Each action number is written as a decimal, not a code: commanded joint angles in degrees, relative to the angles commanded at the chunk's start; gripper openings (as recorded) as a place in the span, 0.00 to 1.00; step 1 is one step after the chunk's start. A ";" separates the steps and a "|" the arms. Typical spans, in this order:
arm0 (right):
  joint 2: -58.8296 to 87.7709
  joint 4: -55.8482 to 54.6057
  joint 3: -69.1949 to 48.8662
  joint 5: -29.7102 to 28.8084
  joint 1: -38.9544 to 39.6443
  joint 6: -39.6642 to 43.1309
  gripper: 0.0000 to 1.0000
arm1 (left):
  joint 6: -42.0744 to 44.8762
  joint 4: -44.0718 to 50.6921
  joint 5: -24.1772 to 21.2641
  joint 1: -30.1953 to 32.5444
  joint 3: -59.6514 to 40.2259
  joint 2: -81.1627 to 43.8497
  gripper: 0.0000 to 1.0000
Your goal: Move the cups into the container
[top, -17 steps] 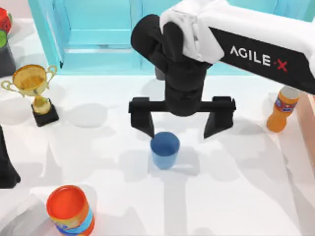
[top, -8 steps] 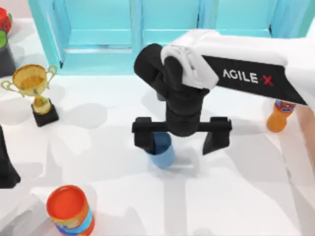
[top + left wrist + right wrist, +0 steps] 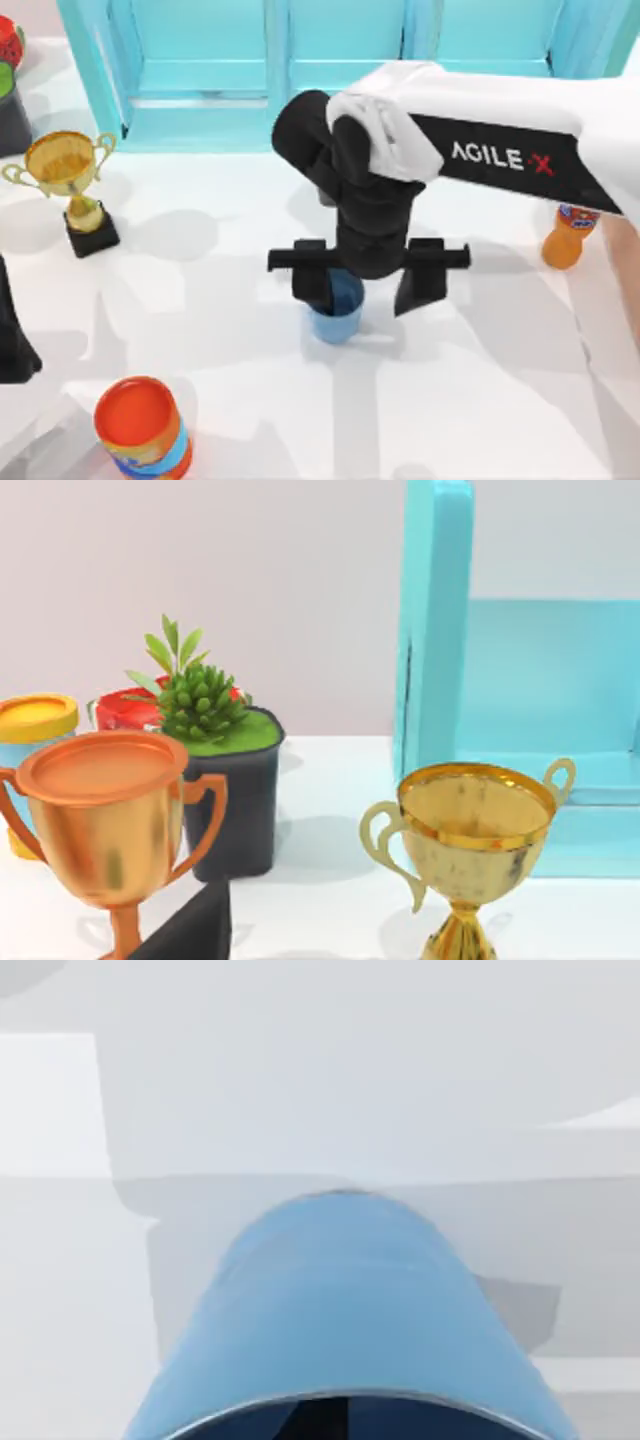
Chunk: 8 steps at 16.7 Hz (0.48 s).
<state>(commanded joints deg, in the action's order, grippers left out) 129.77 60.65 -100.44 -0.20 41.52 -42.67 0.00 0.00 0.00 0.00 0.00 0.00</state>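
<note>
A light blue cup [image 3: 340,308] stands upright near the middle of the white table, and its side looms close in the right wrist view [image 3: 345,1310]. My right gripper [image 3: 365,288] is lowered over it and open. Its left finger overlaps the cup's left rim, while the right finger stands a little clear of the cup's right side. A strip of the peach-tan container [image 3: 633,270] shows at the table's right edge. My left arm [image 3: 10,335] is parked at the left edge.
A cyan cabinet [image 3: 300,70] runs along the back. A gold trophy [image 3: 65,170] stands at the back left, near a bronze trophy [image 3: 105,810] and a potted plant [image 3: 215,770]. An orange-red canister [image 3: 140,425] sits front left, and an orange bottle [image 3: 568,235] at right.
My right gripper has come down over the blue cup and its fingers have drawn closer together. The cup has stayed about where it was. The left arm has not moved.
</note>
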 joint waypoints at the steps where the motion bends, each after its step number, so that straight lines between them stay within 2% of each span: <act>1: 0.00 0.00 0.00 0.00 0.00 0.00 0.40 | 0.00 0.00 0.00 0.00 0.00 0.00 1.00; 6: 0.00 0.00 0.00 0.00 0.00 0.00 0.02 | 0.00 0.00 0.00 0.00 0.00 0.00 1.00; 8: 0.00 0.00 0.00 0.00 0.00 0.00 0.00 | 0.00 0.00 0.00 0.00 0.00 0.00 1.00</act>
<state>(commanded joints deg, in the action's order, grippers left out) 129.77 60.65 -100.44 -0.20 41.52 -42.67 0.00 0.00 0.00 0.00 0.00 0.00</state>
